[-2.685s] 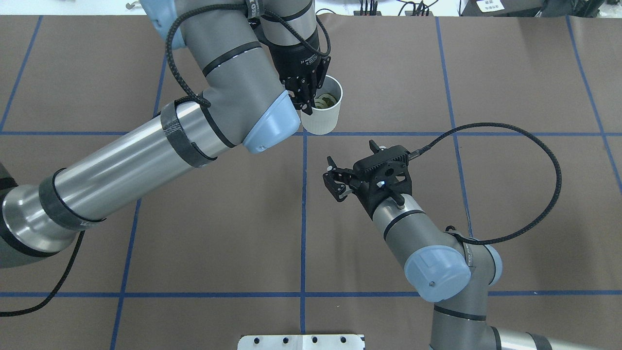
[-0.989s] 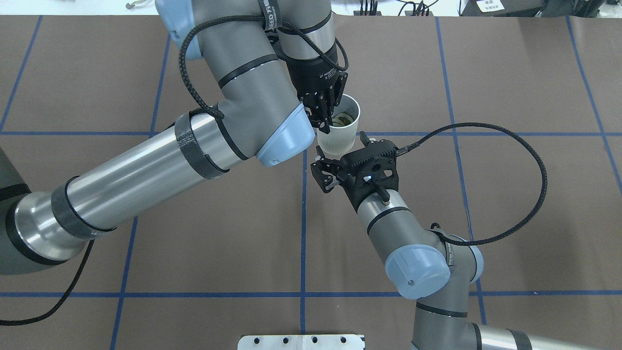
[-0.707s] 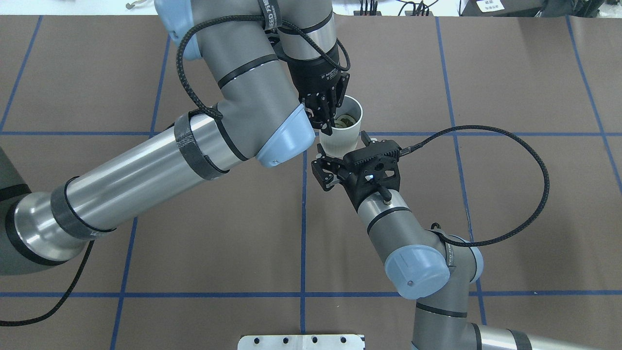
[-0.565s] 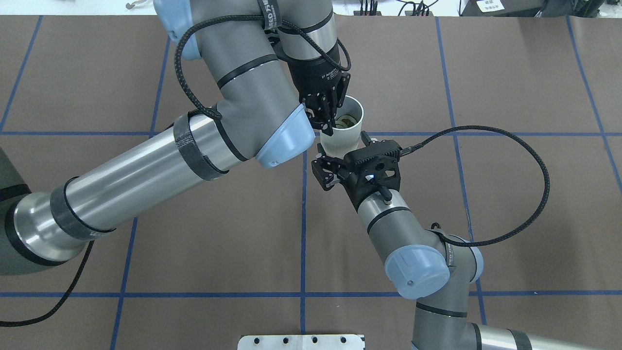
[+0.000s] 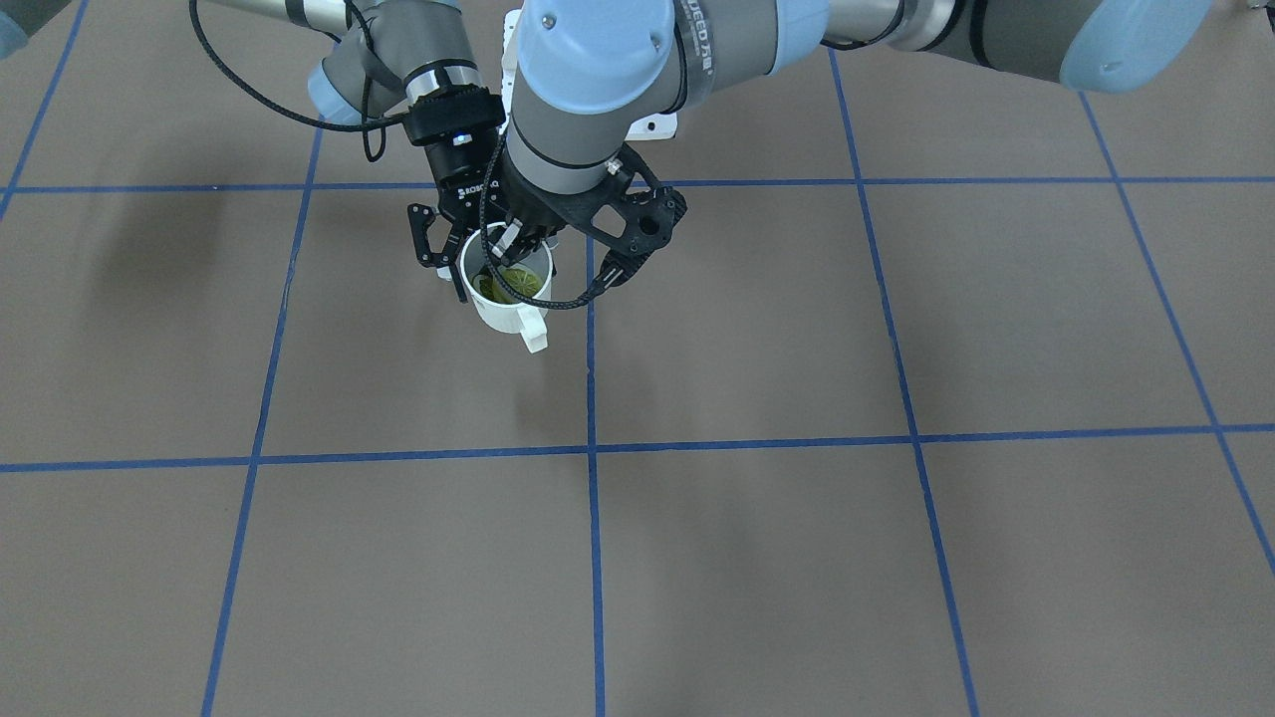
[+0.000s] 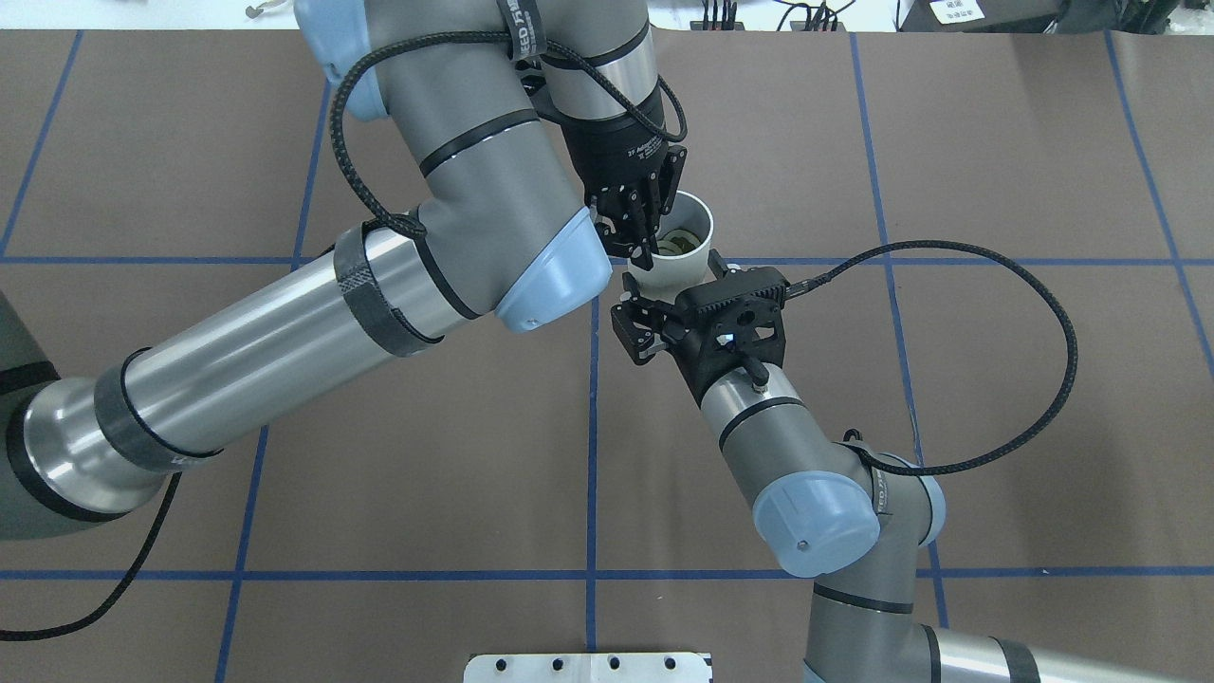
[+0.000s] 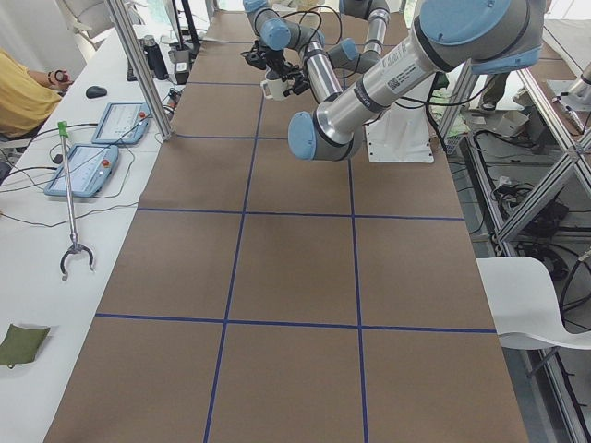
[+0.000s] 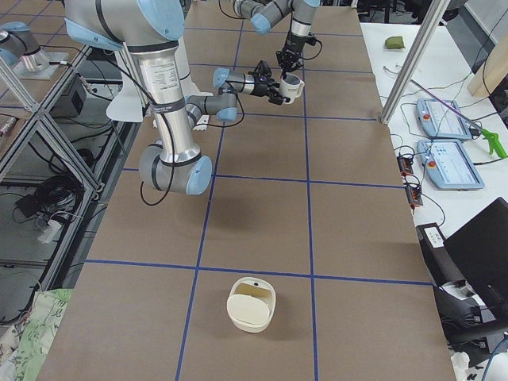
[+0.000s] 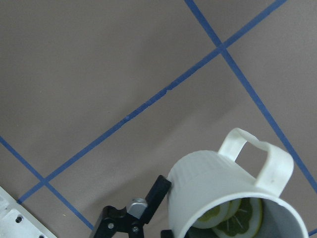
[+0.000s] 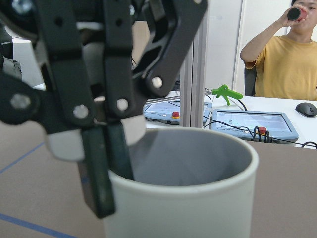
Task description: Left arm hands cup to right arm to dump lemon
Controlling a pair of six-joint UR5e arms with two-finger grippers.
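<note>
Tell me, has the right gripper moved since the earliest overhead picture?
Yes. The right gripper moved forward to the crosswise blue tape line, now around the cup.

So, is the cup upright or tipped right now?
Upright: the cup hangs from the left gripper with its mouth facing up, and the lemon lies inside.

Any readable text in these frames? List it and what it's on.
"ROBOTIQ": on the body of the right gripper, front-facing view.
"EED": fragment on the left arm's wrist strap; the rest is unreadable.
Print on the body of the left gripper: too small to read.
No lettering shows on the cup.
</note>
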